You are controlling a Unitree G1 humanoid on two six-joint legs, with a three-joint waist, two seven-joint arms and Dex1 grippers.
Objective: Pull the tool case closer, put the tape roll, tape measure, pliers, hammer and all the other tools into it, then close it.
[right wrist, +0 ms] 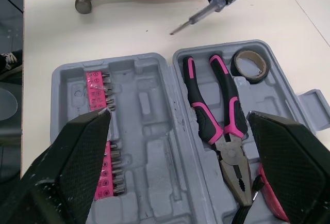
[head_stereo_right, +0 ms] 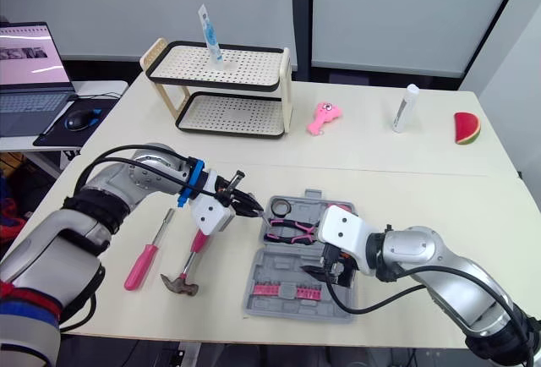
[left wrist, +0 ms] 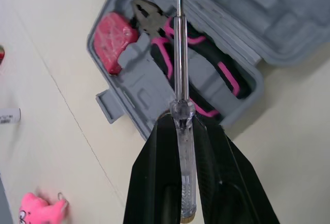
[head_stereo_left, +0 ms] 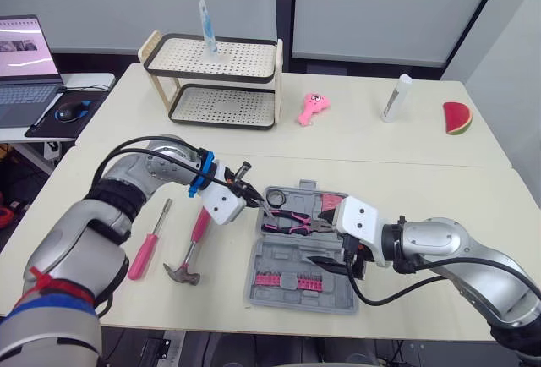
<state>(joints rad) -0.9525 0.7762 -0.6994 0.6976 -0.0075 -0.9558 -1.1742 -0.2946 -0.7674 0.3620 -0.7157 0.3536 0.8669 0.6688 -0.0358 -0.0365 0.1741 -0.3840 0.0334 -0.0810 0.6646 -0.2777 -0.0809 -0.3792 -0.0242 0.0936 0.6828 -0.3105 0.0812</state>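
The open tool case lies on the desk. It holds the pliers, tape roll, red tape measure and bits. The left tool pinches a clear screwdriver beside the case. The right tool hangs spread over the case. The hammer and a pink screwdriver lie to the left of the case.

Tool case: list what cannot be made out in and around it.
- Tape measure: right wrist view, cut by the bottom edge and a finger of the right gripper.
- Screwdriver tip: left wrist view, cut off at the top edge.
- Bits: markings too small to read.
- Tool case right edge: eye views, behind the right gripper.
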